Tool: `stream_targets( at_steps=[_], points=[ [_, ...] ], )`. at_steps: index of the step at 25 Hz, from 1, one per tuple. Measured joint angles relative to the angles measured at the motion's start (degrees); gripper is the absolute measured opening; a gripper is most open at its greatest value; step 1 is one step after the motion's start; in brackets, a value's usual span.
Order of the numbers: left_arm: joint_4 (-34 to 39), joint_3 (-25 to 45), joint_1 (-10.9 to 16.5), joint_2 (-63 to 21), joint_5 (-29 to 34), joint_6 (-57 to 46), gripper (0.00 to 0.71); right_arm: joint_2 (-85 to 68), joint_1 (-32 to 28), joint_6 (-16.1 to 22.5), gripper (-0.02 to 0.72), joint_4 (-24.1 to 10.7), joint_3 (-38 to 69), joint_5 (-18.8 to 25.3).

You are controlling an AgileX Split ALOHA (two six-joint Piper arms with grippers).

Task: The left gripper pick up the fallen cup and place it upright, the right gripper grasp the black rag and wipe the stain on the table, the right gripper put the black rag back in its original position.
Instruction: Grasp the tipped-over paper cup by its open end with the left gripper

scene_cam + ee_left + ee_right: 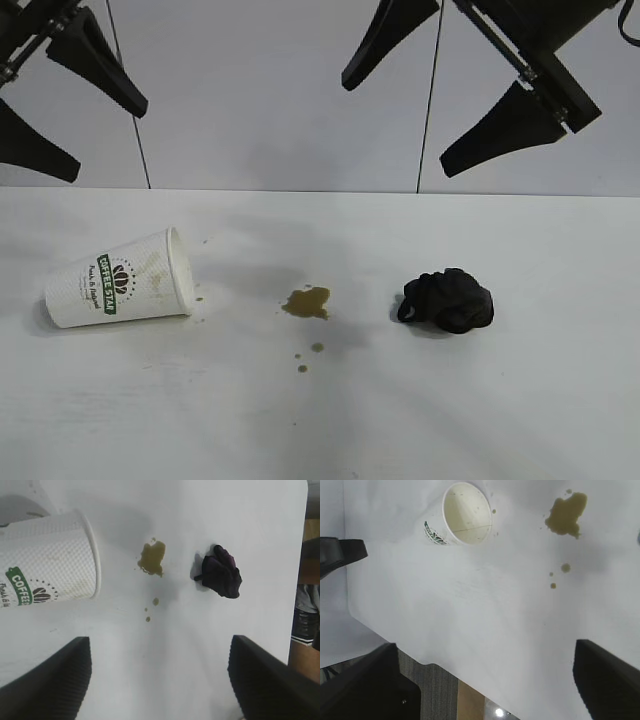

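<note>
Exterior view: both claws, left claw [60, 105] and right claw [440, 95], hang wide open and empty above the tabletop [560, 420], with cup [120, 280] fallen, stain [307, 302] unwiped, black rag [448, 300] untouched.

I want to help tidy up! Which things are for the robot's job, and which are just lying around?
For the job:
- cup, lying on its side
- stain
- black rag
- table
- left end effector, open, up in the air
- right end effector, open, up in the air

Just lying around:
- nothing else on the table
</note>
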Motion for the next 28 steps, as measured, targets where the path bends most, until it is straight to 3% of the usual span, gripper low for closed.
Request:
stream_targets(
  at_steps=[9,11,15,20,23,28],
  points=[
    [0.00,-0.64,0.00,0.00,-9.06,6.63,0.546,0.00,0.00,0.00,0.652,-0.05,0.00,0.00],
    [0.00,-2.00,0.00,0.00,-8.68,9.88,0.559,0.00,0.00,0.00,0.652,-0.05,0.00,0.00],
    [0.60,-6.95,0.00,0.00,-4.85,16.86,0.663,0.00,0.00,0.00,0.652,-0.05,0.00,0.00],
    [7.98,-13.71,-0.57,0.00,1.90,31.00,0.690,0.00,0.00,-0.04,0.652,-0.05,0.00,0.00],
    [16.24,-15.52,-3.07,0.00,4.41,38.99,0.693,0.00,0.00,-0.04,0.652,-0.05,0.00,-0.02],
    [34.79,-15.78,-11.37,1.04,5.58,41.56,0.693,0.00,0.00,-0.04,0.652,-0.16,0.00,-0.23]
  ],
)
